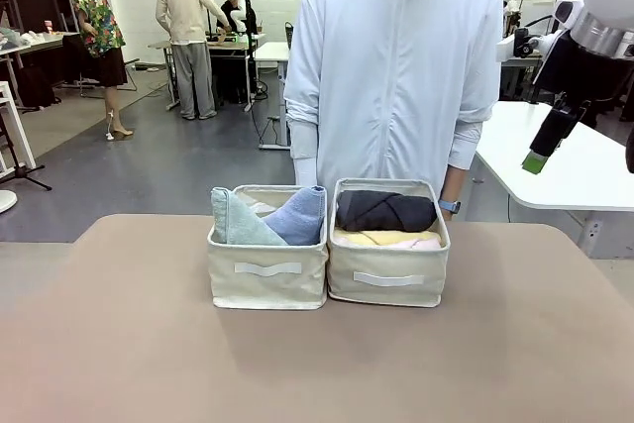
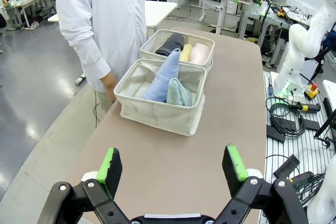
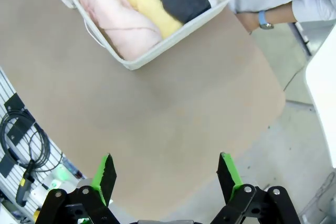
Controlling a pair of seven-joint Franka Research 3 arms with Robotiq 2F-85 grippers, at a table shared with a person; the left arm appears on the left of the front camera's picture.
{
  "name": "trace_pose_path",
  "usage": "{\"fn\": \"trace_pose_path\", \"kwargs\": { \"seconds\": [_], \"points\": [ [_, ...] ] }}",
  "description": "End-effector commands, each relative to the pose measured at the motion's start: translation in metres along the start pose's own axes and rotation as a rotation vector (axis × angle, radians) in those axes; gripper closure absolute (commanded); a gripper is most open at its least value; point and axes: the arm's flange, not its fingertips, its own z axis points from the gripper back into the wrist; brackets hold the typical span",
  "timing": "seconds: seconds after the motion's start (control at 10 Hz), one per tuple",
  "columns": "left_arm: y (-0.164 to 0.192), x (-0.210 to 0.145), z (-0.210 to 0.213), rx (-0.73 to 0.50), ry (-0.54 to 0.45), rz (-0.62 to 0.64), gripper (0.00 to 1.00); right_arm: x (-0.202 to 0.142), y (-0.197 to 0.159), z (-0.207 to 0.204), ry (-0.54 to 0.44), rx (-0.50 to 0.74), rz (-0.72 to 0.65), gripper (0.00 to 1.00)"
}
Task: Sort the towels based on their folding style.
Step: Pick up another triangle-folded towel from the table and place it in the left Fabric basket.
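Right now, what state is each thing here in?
Left bin: holds two cone-folded towels, pale green and blue.
Right bin: holds rolled dark grey, yellow and pink towels.
Left end effector: open, empty.
Right end effector: open, empty.

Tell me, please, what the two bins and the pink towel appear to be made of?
The bins look like cream woven canvas, matte: soft, slightly slumping walls with stitched strap handles. The pink towel looks like terry cloth, likely cotton: a fuzzy, matte nap with soft creases.
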Motion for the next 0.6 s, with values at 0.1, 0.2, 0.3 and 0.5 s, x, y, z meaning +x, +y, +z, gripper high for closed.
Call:
{"fn": "trace_pose_path", "kwargs": {
  "seconds": [0.1, 0.2, 0.3, 0.5],
  "points": [
    [0.0, 0.001, 0.001, 0.002, -0.014, -0.012, 0.0, -0.01, -0.006, 0.016, -0.07, 0.136, 0.004, 0.0],
    [0.0, 0.001, 0.001, 0.002, -0.014, -0.012, 0.0, -0.027, -0.022, 0.03, -0.138, 0.338, 0.074, 0.0],
    [0.0, 0.001, 0.001, 0.002, -0.014, -0.012, 0.0, -0.048, -0.049, 0.039, -0.226, 0.463, 0.157, 0.0],
    [0.0, 0.001, 0.001, 0.002, -0.014, -0.012, 0.0, -0.088, -0.099, 0.038, -0.425, 0.694, 0.369, 0.0]
  ]
}}
